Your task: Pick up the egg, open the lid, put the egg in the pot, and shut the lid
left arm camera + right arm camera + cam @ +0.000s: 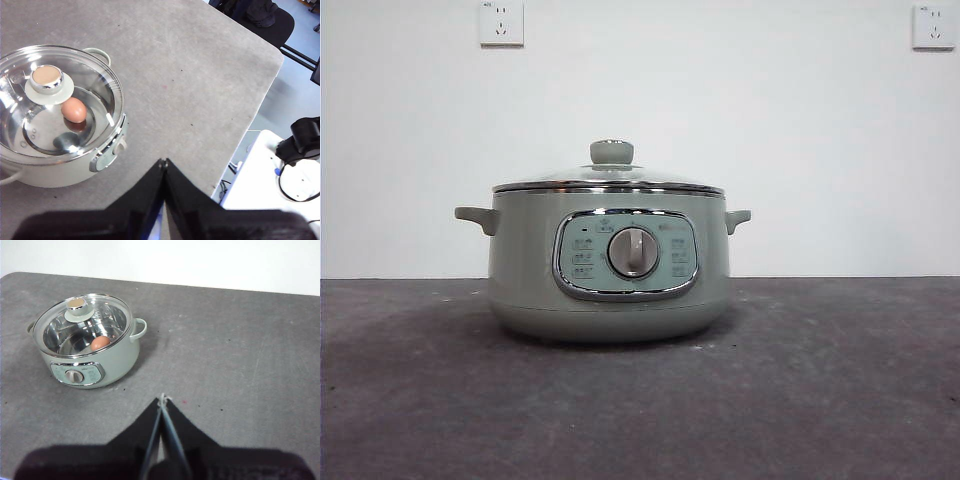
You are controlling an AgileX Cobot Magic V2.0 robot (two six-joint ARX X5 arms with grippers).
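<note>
Lying egg [74, 110] inside lidded pot [610, 265]

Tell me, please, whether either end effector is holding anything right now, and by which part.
Nothing is held: the left end effector and right end effector are both shut on nothing, above the grey table.

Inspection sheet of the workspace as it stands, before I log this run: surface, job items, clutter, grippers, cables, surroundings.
Surface: grey table, lightly speckled, no spill seen.
Pot: upright, dial facing the front camera.
Lid: seated on the pot's rim, knob up.
Egg: inside the pot, visible through the glass.
Clutter: nothing seen on the table.
Left gripper: jaws shut, empty, above the table, apart from the pot.
Right gripper: jaws shut, empty, drawn back from the pot.
Cables: a black cable on a white stand beside the table.
Surroundings: white wall with two sockets; black chair off the table's corner.
</note>
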